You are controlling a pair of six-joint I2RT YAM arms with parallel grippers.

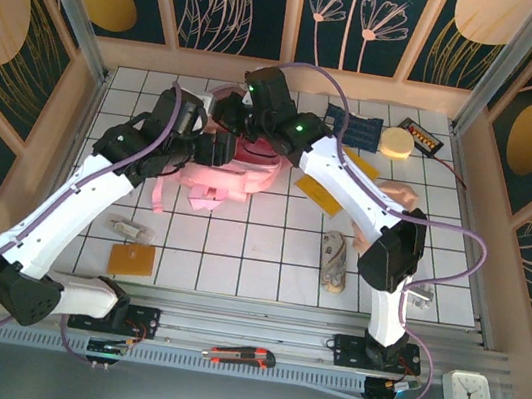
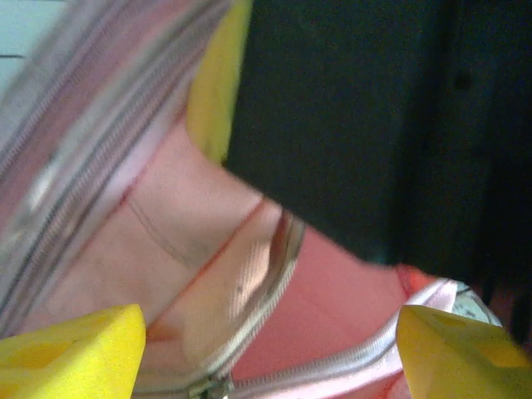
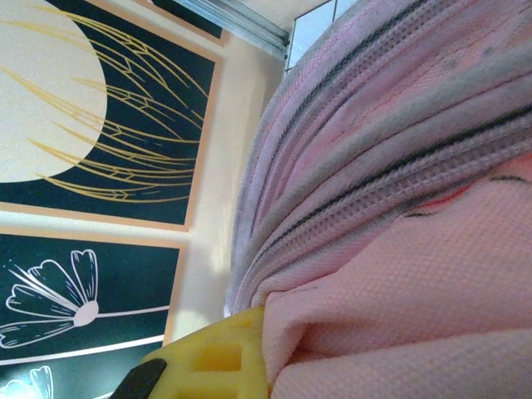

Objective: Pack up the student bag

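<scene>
On the white tiled worktop [image 1: 238, 246], the one soft pink student bag [image 1: 234, 179] is lying crumpled mid-depth under both arms. The left gripper [image 2: 266, 353] is holding its two yellow fingers [image 2: 71, 349] wide apart, empty, over the bag's silvery zip [image 2: 278, 266]. Farther back, the right gripper [image 3: 241, 356] is pinching closed on ribbed pink bag fabric.

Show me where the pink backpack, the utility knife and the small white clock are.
pink backpack [image 1: 215, 186], overhead view, on its lower pink fabric by the straps.
utility knife [image 1: 239, 357], overhead view, middle of its handle.
white clock [image 1: 465, 393], overhead view, centre of its face.
</scene>
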